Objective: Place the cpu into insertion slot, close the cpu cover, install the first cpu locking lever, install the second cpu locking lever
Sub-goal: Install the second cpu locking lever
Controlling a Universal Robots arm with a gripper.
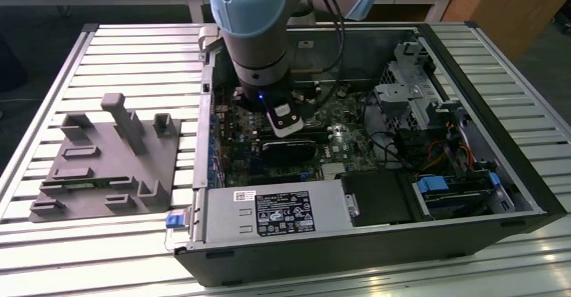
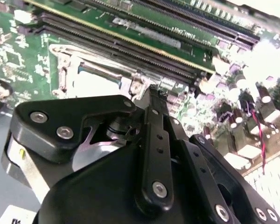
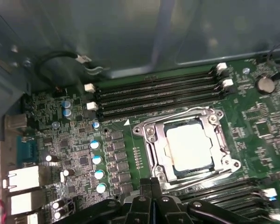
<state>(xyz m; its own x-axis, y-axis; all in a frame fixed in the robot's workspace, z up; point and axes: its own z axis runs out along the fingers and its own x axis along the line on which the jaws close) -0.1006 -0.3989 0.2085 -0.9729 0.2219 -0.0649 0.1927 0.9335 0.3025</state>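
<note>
Cpu (image 3: 189,148) flat, face up in insertion slot (image 3: 226,163), cpu cover (image 3: 155,140) closed over; fingers (image 3: 151,193) pressed together, empty, just beside slot.

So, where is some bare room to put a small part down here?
The slatted table is bare behind the grey fixture block, and also in the front strip before the computer case. Inside the case it is crowded: the motherboard, the cables and the end effector fill it.

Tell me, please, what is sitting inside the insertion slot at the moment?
The cpu lies in the insertion slot, with the cpu cover framing its pale face. The socket's contacts beneath are covered by the chip.
</note>
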